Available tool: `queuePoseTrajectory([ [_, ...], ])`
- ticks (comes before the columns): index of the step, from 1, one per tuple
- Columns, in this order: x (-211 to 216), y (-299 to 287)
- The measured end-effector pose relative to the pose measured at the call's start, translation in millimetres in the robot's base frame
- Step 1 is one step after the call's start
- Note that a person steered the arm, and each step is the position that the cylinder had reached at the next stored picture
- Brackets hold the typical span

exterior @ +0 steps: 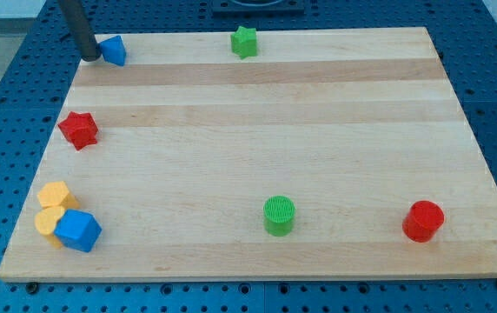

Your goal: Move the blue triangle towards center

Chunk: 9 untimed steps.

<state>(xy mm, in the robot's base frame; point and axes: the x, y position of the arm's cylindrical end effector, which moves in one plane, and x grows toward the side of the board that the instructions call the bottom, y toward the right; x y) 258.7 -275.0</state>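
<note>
My tip, a plain dark rod end holding nothing, touches the view's left side of the blue triangle at the top-left corner of the pale wooden board. A ribbed green cylinder and a red star lie well apart.

Blue triangle, top-left corner of board, flat, near top edge.

A pale wooden board with long grain stripes fills most of the view. All around the board lies a blue metal table surface with regular rows of small holes. Above the board's top edge, a dark object is partly visible. The light is even and soft.
</note>
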Motion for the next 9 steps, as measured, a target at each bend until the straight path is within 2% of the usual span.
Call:
queuePoseTrajectory([
  [1,10.1,9.3],
  [3,-49.8,-25.5],
  [4,-56.0,5.2],
  [5,-40.1,33.5],
  [7,35.3,40.2],
  [9,43.9,53.1],
])
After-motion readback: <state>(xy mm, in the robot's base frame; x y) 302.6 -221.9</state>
